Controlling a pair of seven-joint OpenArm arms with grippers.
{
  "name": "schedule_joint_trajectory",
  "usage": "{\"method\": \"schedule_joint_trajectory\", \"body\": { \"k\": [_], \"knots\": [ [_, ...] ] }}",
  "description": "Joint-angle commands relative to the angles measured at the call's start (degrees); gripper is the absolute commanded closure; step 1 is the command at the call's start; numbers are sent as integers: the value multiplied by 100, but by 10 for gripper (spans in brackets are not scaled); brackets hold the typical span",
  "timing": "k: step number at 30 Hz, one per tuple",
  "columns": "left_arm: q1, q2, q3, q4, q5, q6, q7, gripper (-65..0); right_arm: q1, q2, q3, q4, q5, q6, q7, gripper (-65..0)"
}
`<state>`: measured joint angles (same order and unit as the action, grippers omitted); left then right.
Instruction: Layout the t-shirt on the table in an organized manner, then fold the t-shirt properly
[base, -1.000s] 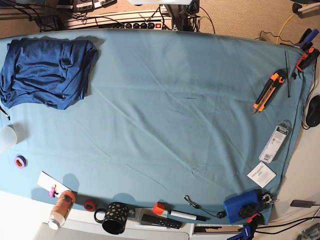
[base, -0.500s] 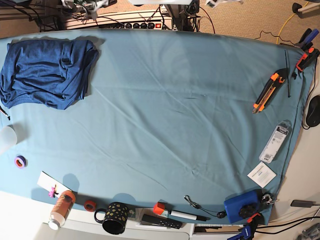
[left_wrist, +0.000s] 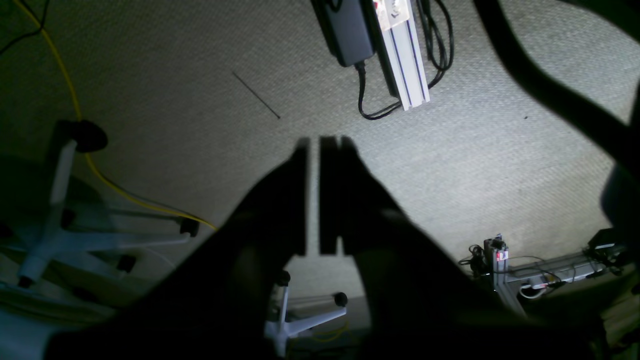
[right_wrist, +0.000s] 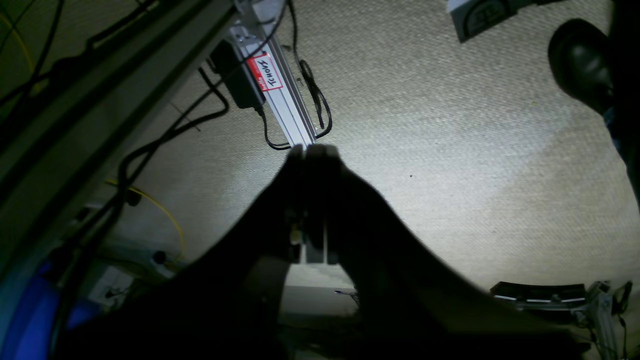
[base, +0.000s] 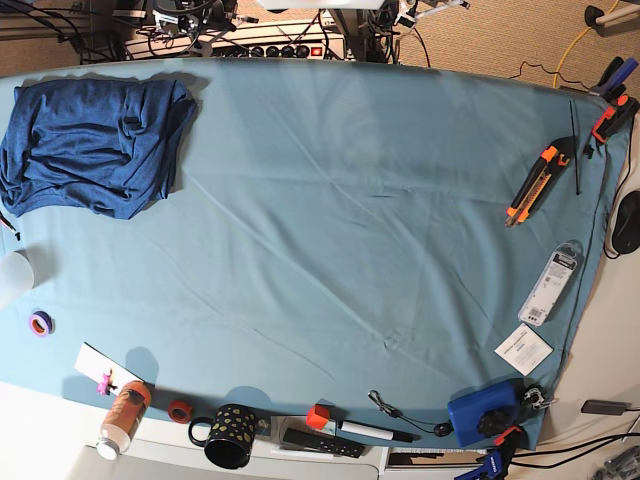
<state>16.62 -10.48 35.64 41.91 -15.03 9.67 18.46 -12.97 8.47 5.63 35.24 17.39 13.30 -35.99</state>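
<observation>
The black spotted mug (base: 230, 436) and orange bottle (base: 124, 417) crowd the near edge of the table (base: 350, 210); the bunched t-shirt (base: 92, 143) lies in its far corner. Spreading could topple them. Left gripper (left_wrist: 314, 145) is nearly clenched, right gripper (right_wrist: 310, 149) clenched, both empty above the carpet.

left end effector (left_wrist: 315, 145): two flat black fingers, blunt square tips, broad dark base | right end effector (right_wrist: 311, 150): black, same tapering shape, silhouetted | markings, screws: too dark to tell
</observation>
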Motion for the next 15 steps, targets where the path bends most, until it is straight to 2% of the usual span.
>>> {"method": "schedule_joint_trajectory", "body": {
  "k": [1, 4, 11, 15],
  "knots": [
    [-76, 81, -31, 90, -140, 87, -238, -15, -15, 39, 11, 37, 17, 15, -37, 0],
    [-76, 81, -31, 92, -109, 107, -245, -15, -15, 42, 7, 39, 162, 13, -4, 0],
    [-74, 160, -31, 216, -109, 105, -243, -15, -20, 44, 7, 81, 1078, 17, -31, 0],
    [-74, 223, -31, 236, -109, 105, -245, -15, -20, 42, 7, 214, 1200, 17, -116, 0]
  ]
}}
